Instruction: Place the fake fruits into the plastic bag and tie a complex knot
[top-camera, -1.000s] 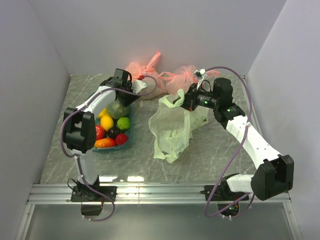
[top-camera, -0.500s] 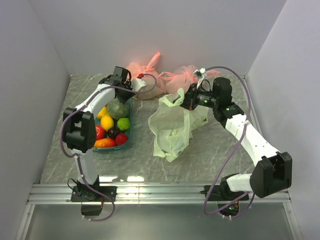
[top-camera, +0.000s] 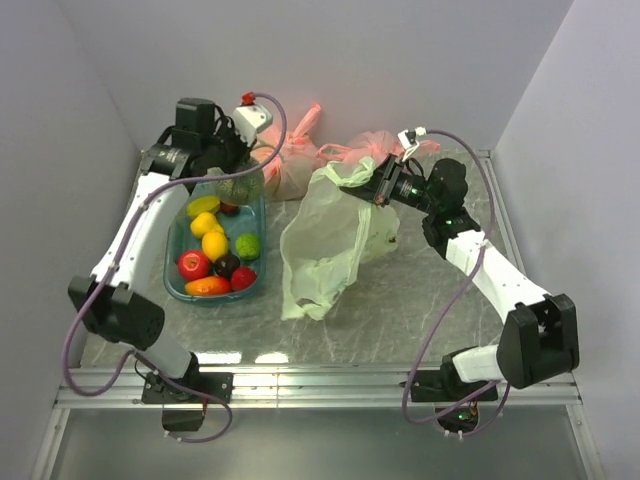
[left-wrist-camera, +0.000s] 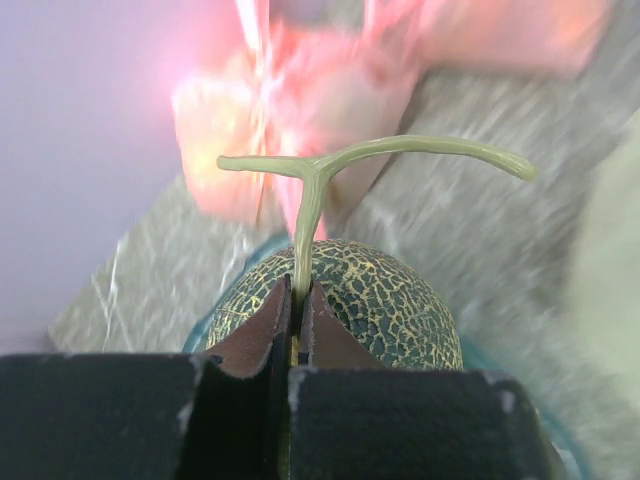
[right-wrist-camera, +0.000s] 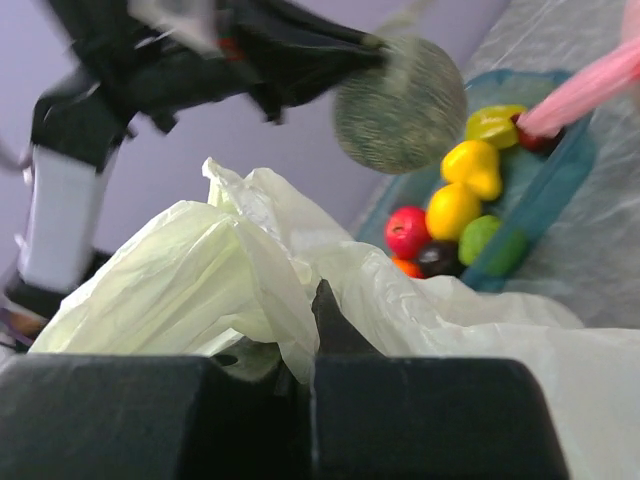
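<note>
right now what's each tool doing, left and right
Left tool: closed on the stem of the green melon, holding it up.
Right tool: closed on the edge of the pale green bag.

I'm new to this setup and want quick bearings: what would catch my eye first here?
A netted green melon hangs by its stem from the left gripper above the teal tray of small fruits at left. At centre, the right gripper pinches the pale green plastic bag by its rim, holding it up. Two pink bags lie behind.
</note>
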